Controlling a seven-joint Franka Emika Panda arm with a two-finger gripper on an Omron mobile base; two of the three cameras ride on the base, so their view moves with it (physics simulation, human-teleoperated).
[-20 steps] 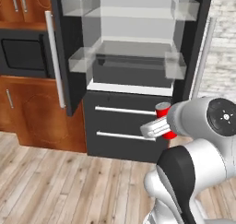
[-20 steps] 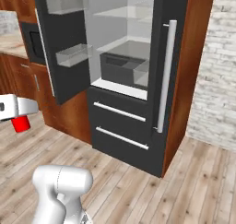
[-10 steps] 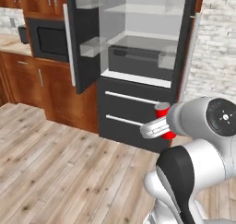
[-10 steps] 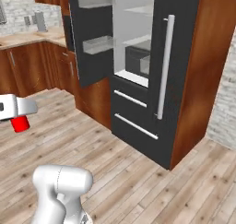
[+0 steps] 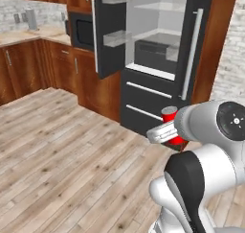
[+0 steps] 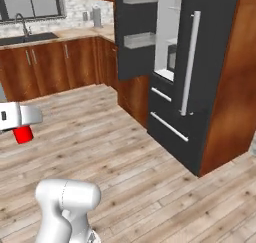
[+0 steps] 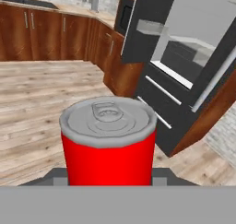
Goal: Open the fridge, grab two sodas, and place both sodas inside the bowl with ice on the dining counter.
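Gripper (image 5: 167, 131) is pinched on the red can (image 5: 171, 126), which stands upright between its fingers, silver lid and pull tab uppermost in the hand view. In the left base view the can sits in front of the fridge (image 5: 158, 50), level with its lower drawers and well clear of them. In the right base view the can (image 6: 22, 135) hangs under the hand out over the wood floor (image 6: 125, 157), well apart from the fridge (image 6: 200, 77).

Judging by this, one soda is in hand and the carry to the dining counter is the step under way; neither the counter nor the bowl with ice can be seen from here, so the base will most likely have to turn and drive until they come into sight. Only then can the can be lowered into the bowl. The second soda would still have to be fetched, and whether it sits on a shelf cannot be told at this size.

The fridge's left door (image 5: 107, 30) stands swung open, its door bins jutting toward the room, and its outer edge is the nearest hard corner on that side. The right door with its long pale handle (image 5: 190, 54) is also swung open. Left of the fridge run the wooden cabinets (image 5: 43, 69) and the wall counter (image 6: 55, 37) with its sink. Between these and the robot the floor is open, which should give plenty of room to swing the arm and back the base away without brushing the open doors.
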